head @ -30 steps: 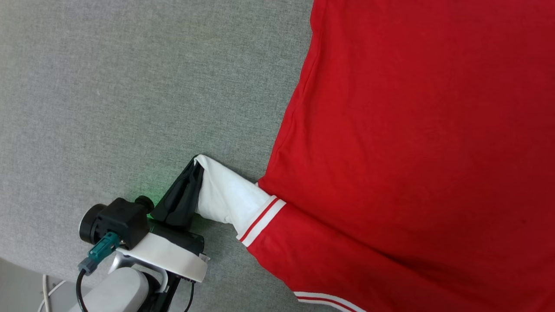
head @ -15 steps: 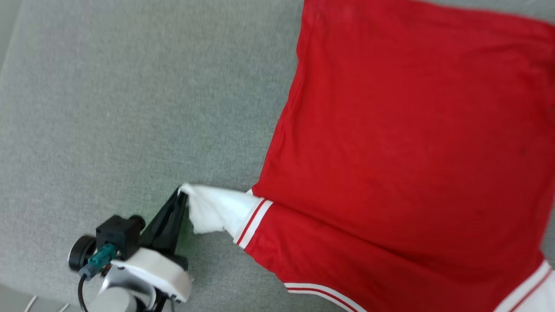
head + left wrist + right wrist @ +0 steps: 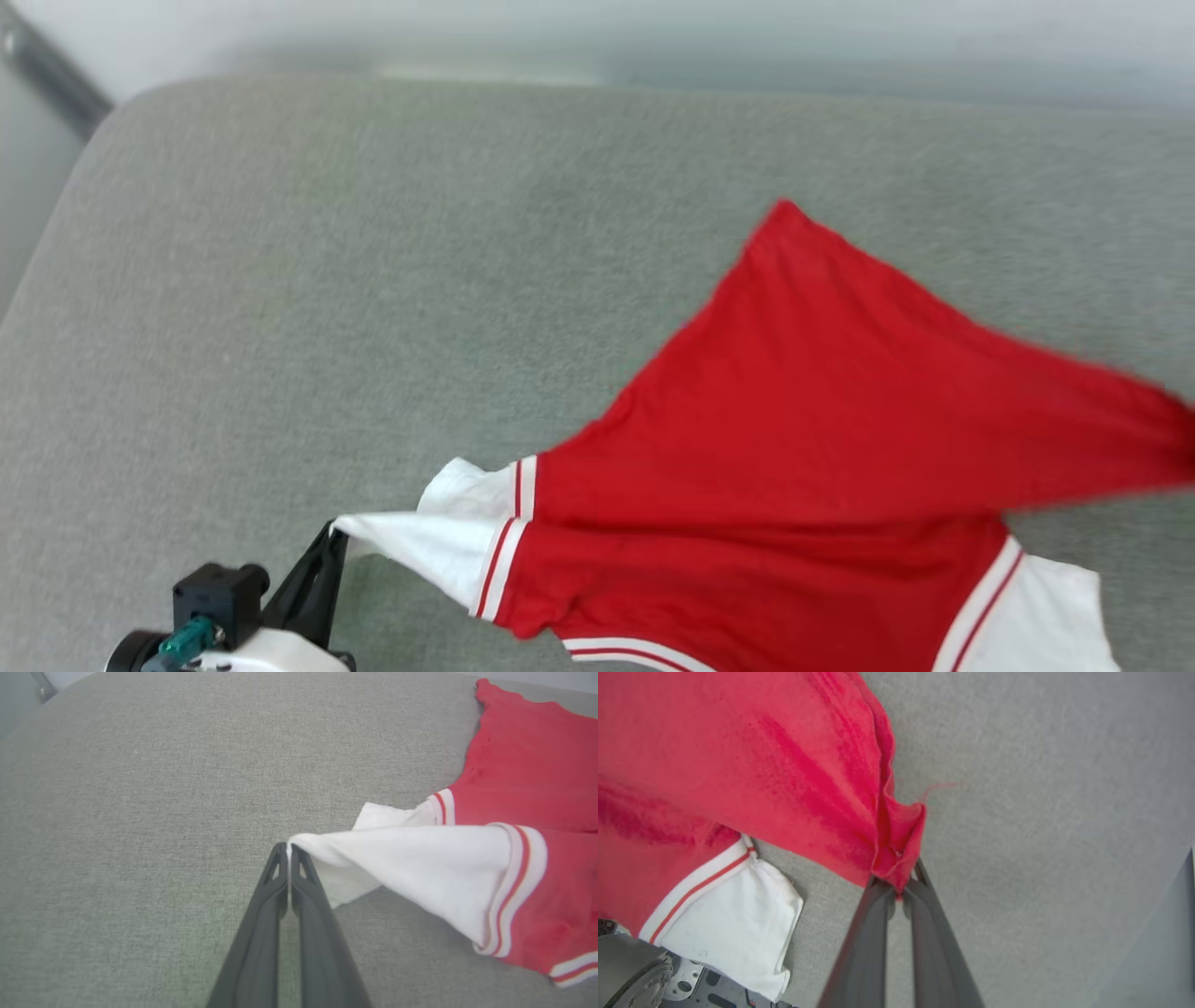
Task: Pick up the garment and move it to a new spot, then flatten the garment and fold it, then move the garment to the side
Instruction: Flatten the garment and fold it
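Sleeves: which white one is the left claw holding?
The sleeve at the head view's lower left, its tip pinched in the shut left claw and stretched taut; the other sleeve lies loose at the lower right.

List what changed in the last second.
The right tool closed on a red edge of the garment, and the cloth, flat before, is now pulled taut and partly lifted off the grey surface. The head camera tilted up too. Unchanged: the left tool stays shut on the white sleeve.
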### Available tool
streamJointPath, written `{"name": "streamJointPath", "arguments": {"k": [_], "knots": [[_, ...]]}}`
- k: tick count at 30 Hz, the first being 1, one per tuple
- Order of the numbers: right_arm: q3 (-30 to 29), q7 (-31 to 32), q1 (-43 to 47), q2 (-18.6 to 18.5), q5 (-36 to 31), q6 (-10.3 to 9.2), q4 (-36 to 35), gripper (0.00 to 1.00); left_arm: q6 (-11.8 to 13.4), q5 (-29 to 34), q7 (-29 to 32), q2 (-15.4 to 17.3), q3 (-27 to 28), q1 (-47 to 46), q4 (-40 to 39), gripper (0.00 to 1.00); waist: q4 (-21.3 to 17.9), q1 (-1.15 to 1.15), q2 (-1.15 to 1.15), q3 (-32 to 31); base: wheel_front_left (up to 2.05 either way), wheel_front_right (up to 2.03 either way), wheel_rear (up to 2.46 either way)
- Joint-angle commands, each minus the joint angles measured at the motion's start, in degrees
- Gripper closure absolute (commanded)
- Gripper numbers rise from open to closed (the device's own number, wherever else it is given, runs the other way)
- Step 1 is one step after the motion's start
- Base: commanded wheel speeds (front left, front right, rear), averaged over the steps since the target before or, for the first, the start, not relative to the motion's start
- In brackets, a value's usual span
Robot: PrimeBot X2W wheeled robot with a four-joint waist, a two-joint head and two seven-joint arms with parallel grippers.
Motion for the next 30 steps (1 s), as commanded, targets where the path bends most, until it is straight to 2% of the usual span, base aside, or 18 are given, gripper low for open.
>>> {"name": "streamJointPath", "arguments": {"k": [1,6,10,16,17,18,19,23,26,30], "knots": [[-0.77,-2.61,5.85,-1.49,1.45,-0.02,-0.25,1.0,0.3,-0.35,0.15,0.3,0.47,1.36,0.2,1.0,-2.69,0.01,0.0,-3.07,0.0,0.0,0.0],[-2.06,-8.3,19.72,-2.56,4.57,-0.02,0.13,1.0,-0.02,-0.76,0.15,0.43,0.5,2.89,0.46,1.0,-3.83,0.01,0.0,-4.56,0.0,0.0,0.0],[-3.06,-11.98,29.02,-0.66,6.48,-0.02,1.22,1.0,-0.33,-0.83,0.14,0.47,0.6,3.3,0.76,1.0,-4.3,0.01,0.0,-5.02,0.0,0.0,0.0],[-4.01,-13.62,35.96,1.43,6.75,-0.03,1.51,1.0,-0.69,-0.68,0.14,-0.06,0.4,3.26,1.25,1.0,-4.49,0.01,0.0,-4.92,0.0,0.0,0.0],[-4.79,-14.03,35.7,1.55,6.25,-0.03,1.24,0.8,-0.77,-0.62,0.14,-0.13,0.34,3.14,1.3,1.0,-4.51,0.01,0.0,-4.9,0.0,0.0,0.0],[-5.52,-14.23,35.19,1.63,6.03,-0.02,0.76,0.17,-0.85,-0.58,0.14,-0.2,0.32,3.02,1.42,1.0,-4.56,0.01,0.0,-4.9,0.0,0.0,0.0],[-6.22,-14.23,34.65,1.57,5.78,-0.02,0.31,0.0,-0.91,-0.55,0.14,-0.23,0.31,2.89,1.48,1.0,-4.6,0.01,0.0,-4.9,0.0,0.0,0.0],[-9.38,-14.06,32.21,0.67,5.84,-0.02,-2.05,0.0,-0.97,-0.36,0.14,-0.3,0.24,2.31,1.58,1.0,-4.54,0.01,0.0,-4.68,0.0,0.0,0.0],[-13.48,-13.27,26.67,-0.43,5.29,-0.02,-7.09,0.0,-0.91,0.09,0.14,-0.63,0.03,1.16,1.29,1.0,-4.08,0.01,0.0,-3.62,0.0,0.0,0.0],[-14.33,-9.67,18.1,-1.24,3.27,-0.02,-11.75,0.0,-0.91,1.02,0.15,-0.88,-0.41,-0.35,0.75,1.0,-3.13,0.01,0.0,-1.65,0.0,0.0,0.0]]}}
